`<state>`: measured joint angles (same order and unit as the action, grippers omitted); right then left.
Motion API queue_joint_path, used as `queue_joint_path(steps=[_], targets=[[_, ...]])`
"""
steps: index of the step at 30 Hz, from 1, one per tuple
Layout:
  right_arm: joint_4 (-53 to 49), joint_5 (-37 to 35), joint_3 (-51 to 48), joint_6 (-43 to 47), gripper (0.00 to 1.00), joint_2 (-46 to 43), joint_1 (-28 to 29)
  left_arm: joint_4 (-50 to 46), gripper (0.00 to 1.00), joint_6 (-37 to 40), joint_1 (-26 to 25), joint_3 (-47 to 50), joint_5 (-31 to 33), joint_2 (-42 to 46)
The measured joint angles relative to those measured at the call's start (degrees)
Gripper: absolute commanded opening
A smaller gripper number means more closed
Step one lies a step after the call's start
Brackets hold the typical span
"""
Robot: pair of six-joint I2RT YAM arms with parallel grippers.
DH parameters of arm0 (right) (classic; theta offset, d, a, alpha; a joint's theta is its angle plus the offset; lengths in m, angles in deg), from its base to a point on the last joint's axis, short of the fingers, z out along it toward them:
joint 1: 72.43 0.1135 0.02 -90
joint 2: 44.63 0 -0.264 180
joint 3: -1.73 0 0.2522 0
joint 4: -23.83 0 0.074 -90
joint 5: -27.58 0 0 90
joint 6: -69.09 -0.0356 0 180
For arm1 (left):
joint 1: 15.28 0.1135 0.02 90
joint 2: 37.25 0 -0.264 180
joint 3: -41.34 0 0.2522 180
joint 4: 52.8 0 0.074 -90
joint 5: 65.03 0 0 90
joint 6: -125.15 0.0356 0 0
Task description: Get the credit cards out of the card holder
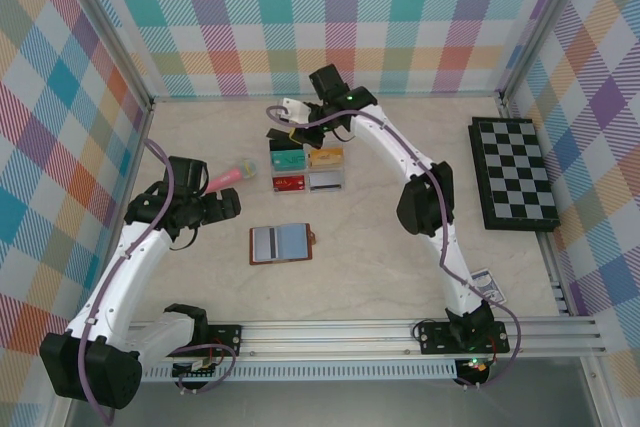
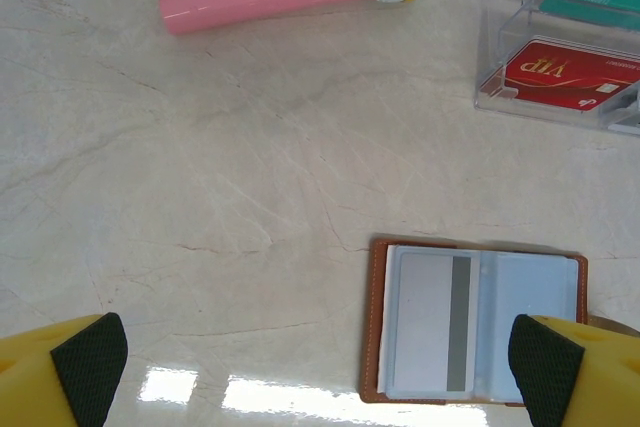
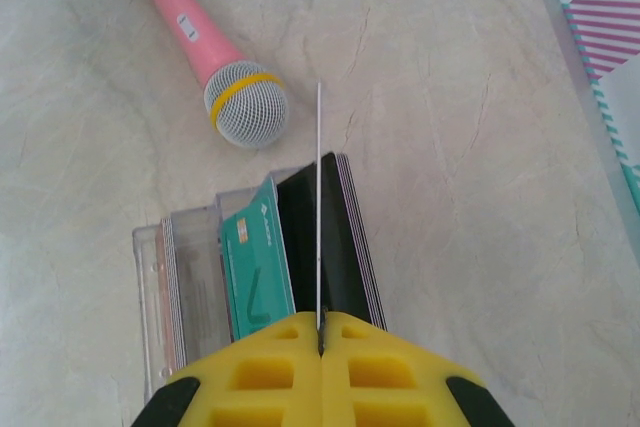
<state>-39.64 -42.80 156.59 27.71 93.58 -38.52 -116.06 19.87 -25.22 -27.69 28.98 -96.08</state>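
Right end effector: closed, pinching one credit card edge-on above the clear box. Left end effector: jaws wide, above the bench. Card holder: open flat, 6 o'clock of the box, one striped card pocketed. Pink microphone: 9 o'clock of the box.

brown card holder open flat – grey striped card in left pocket – red card apart
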Motion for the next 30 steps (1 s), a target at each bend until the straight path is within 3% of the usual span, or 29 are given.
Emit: queue_joint_path(steps=[9, 30], targets=[[-1.4, -0.2, 0.0, 2.9, 0.0, 0.5, -0.7, 0.0, 1.0, 0.0, 0.1, 0.0, 0.2, -0.1], [-3.6, -1.2, 4.0, 5.8, 0.14, 4.5, -0.7, -0.1, 1.0, 0.0, 0.8, 0.0, 0.2, -0.1]])
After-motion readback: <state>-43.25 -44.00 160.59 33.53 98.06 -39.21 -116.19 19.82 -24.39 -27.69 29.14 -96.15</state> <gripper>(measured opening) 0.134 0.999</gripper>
